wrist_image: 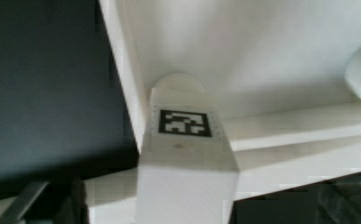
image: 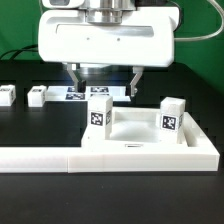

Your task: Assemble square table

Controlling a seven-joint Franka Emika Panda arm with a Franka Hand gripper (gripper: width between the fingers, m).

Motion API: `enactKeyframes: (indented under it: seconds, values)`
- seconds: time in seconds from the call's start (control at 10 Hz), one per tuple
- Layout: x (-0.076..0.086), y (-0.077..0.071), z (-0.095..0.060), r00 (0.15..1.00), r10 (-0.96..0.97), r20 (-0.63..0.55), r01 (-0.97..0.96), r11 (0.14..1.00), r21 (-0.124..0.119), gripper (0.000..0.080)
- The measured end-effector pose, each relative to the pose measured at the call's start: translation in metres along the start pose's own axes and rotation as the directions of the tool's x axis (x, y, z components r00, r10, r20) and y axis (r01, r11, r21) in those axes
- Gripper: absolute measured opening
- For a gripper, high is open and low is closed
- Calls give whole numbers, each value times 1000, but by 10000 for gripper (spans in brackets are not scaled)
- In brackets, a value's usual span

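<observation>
Exterior view: gripper (image: 104, 84) hangs wide open, empty, above an upright leg (image: 98, 113) on the square table slab (image: 135, 128); L-shaped barrier (image: 40, 157) lies against the slab's front, loose legs (image: 37, 95) sit well apart from it.

Gripper (image: 105, 90): a white body and two grey fingers are shown.
Casing (image: 60, 45): a broad, smooth white shell with rounded corners is seen.
Wrist flange (image: 105, 10): grey ribbed metal is seen above the casing.
Fingers (image: 74, 78): slim grey prongs, dark at the tips, are seen.
</observation>
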State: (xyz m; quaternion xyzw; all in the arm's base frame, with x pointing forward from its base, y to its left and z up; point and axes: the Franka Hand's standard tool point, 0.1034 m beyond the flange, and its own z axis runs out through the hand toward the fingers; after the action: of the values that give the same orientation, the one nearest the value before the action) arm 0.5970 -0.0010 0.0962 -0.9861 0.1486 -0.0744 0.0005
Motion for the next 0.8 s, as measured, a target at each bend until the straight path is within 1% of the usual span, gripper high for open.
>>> enactKeyframes:
  seconds: [0.3, 0.4, 0.5, 0.6, 0.7, 0.8]
  values:
    - [-5, 6, -3, 996, -90, 24, 90, 996, 7, 649]
    - [-8, 10, -3, 994, -105, 30, 104, 995, 7, 649]
    - [-11, 16, -2, 992, -108, 64, 107, 994, 11, 649]
    - [-17, 18, -2, 986, -100, 133, 99, 995, 19, 649]
    - [-18, 17, -3, 968, -102, 227, 100, 995, 21, 649]
    - [-15, 18, -2, 962, -101, 252, 99, 995, 21, 649]
